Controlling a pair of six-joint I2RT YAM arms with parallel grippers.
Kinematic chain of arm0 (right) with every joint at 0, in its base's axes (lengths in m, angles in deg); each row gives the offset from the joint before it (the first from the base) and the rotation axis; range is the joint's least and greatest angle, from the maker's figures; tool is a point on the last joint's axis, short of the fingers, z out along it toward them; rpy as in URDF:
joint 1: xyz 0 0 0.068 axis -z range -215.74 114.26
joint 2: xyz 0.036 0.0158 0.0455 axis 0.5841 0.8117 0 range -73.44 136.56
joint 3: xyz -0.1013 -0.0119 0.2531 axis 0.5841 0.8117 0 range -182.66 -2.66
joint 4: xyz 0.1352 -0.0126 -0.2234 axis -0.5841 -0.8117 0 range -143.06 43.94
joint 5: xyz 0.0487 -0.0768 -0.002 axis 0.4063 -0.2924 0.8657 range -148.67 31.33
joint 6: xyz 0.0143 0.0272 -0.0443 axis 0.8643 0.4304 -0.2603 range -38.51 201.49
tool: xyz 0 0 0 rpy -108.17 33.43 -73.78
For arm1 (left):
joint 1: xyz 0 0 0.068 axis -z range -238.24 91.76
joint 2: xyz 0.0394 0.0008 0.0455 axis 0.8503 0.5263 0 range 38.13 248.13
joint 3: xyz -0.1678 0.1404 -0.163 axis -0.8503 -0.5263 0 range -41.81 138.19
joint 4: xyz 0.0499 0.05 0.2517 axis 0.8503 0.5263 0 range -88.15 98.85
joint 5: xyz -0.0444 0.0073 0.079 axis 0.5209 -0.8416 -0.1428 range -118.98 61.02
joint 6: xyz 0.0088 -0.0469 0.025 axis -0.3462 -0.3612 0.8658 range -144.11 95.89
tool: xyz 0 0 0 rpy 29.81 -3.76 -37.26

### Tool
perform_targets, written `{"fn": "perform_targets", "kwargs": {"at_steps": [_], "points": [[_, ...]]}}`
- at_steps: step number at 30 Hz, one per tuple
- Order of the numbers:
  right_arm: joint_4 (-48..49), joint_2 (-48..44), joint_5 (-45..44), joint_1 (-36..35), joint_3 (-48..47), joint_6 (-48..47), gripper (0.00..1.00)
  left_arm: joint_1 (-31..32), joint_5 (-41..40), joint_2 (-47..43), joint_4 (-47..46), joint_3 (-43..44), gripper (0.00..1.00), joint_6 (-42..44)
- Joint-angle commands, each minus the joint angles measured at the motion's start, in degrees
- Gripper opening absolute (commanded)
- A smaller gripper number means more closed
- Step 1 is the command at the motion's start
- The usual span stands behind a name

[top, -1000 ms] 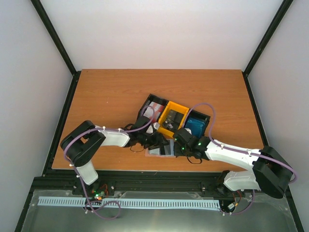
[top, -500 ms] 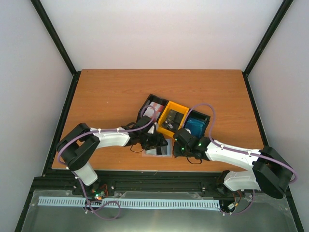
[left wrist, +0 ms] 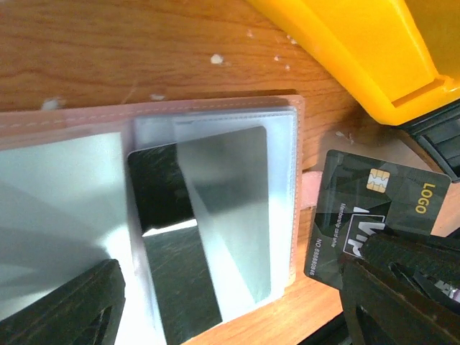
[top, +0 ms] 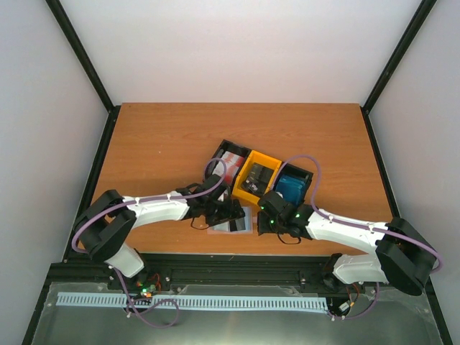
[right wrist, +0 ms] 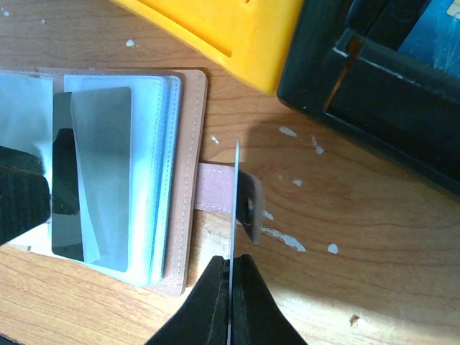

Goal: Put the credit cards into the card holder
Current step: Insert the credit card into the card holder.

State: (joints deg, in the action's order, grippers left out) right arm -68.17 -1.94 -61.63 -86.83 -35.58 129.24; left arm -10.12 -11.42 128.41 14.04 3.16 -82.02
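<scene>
Pinkish-tan folding card holder [top: 231, 225] lies open on wooden table [top: 158, 144], at the near edge, just in front of yellow plastic bin [top: 257, 176]. Black plastic card [left wrist: 159, 194] shows under its clear sleeve. The left gripper [left wrist: 230, 291] is spread wide over the open holder, nothing between its fingers. The right gripper [right wrist: 231, 264] is pinched tight on dark grey chip card [left wrist: 381, 208], held on edge above the holder's pink snap tab [right wrist: 214, 192]. Black plastic bin [right wrist: 374, 93] sits beside the yellow one.
</scene>
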Motion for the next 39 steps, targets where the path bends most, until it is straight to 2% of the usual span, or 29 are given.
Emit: {"fn": "perform_targets", "kwargs": {"at_steps": [1,6,8,9,14,19,39], "points": [[0.5,-0.8,-0.1,-0.1,1.2,-0.4,0.03,0.6,-2.6,-2.3,2.2,-1.0,0.81,-2.8],[0.6,-1.0,0.0,-0.1,1.3,-0.6,0.03,0.6,-2.4,-0.7,1.8,-1.0,0.70,-2.7],[0.5,-0.6,0.2,-0.1,1.2,-0.7,0.03,0.5,-1.3,0.2,1.1,-0.9,0.54,-2.1],[0.5,-0.3,0.3,-0.1,1.1,-0.8,0.03,0.6,-1.0,0.6,1.2,-0.8,0.50,-2.0],[0.6,0.6,1.1,-0.1,0.6,-1.4,0.03,0.6,0.0,1.7,1.1,-0.6,0.46,-1.0],[1.4,1.4,1.8,-0.1,0.7,-1.6,0.03,0.6,1.6,2.6,-0.8,-0.8,0.34,0.6],[2.9,3.0,3.1,-0.1,0.9,-3.5,0.03,0.7,4.1,7.4,-2.5,4.7,0.34,8.4]]}}
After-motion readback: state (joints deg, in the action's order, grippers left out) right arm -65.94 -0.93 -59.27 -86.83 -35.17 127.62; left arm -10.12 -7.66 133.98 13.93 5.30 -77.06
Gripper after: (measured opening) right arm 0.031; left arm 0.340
